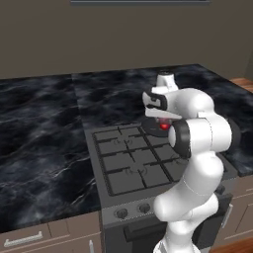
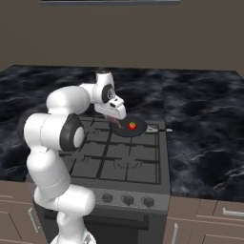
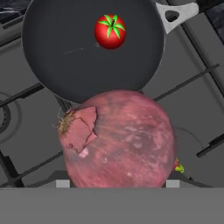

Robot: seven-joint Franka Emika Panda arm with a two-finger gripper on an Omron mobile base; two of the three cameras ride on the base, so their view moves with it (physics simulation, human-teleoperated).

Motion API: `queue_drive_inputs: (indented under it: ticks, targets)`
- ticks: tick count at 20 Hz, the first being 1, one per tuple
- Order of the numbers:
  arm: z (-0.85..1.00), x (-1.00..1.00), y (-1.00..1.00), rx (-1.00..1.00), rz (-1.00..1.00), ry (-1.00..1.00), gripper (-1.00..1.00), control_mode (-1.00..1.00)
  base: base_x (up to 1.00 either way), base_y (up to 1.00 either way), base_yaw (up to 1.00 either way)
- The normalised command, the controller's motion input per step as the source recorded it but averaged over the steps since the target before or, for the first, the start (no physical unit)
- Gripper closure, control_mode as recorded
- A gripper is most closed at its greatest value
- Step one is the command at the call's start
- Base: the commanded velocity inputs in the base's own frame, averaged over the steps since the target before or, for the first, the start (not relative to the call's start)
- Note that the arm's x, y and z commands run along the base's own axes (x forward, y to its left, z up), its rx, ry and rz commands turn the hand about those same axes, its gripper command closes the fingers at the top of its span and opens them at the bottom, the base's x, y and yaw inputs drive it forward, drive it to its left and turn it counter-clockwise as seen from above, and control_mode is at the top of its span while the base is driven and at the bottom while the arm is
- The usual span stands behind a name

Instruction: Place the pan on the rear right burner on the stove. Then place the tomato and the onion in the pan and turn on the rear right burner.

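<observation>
On the dark stove (image 1: 129,163), set into a black marbled counter (image 1: 39,128), the pan (image 2: 127,130) sits over the rear right burner, its thin silvery handle (image 3: 177,15) pointing toward the counter on the right. My white arm (image 2: 57,128) reaches over the grates, and my gripper (image 2: 116,121) hangs just short of the pan's near rim. My fingers are clamped on the onion (image 3: 117,138), which looms large in the hand view and sits between the finger tips. Inside the pan lies the tomato (image 3: 110,31), bright red with a green star on top, resting off-centre toward the handle. I judge the onion firm, light and round, with dry, papery skin that could slip, so a grip across its widest middle seems safest. The tomato looks softer and likely to roll if bumped.
</observation>
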Motion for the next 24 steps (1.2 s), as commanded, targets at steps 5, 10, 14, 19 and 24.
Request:
queue_drive_inputs:
  ticks: [5, 10, 14, 19, 24]
  targets:
    - [-0.2, 0.19, -0.08, 0.0, 0.0, 0.0, 1.0, -1.0, 0.0, 0.0, 0.0]
    - [-0.19, 0.21, -0.07, 0.0, 0.0, 0.0, 1.0, -1.0, 0.0, 0.0, 0.0]
    - [-0.18, 0.24, -0.01, 0.0, 0.0, 0.0, 1.0, -1.0, 0.0, 0.0, 0.0]
    - [-0.26, 0.25, 0.0, 0.0, 0.0, 0.0, 1.0, -1.0, 0.0, 0.0, 0.0]
    - [-0.26, 0.26, -0.02, 0.0, 0.0, 0.0, 1.0, -1.0, 0.0, 0.0, 0.0]
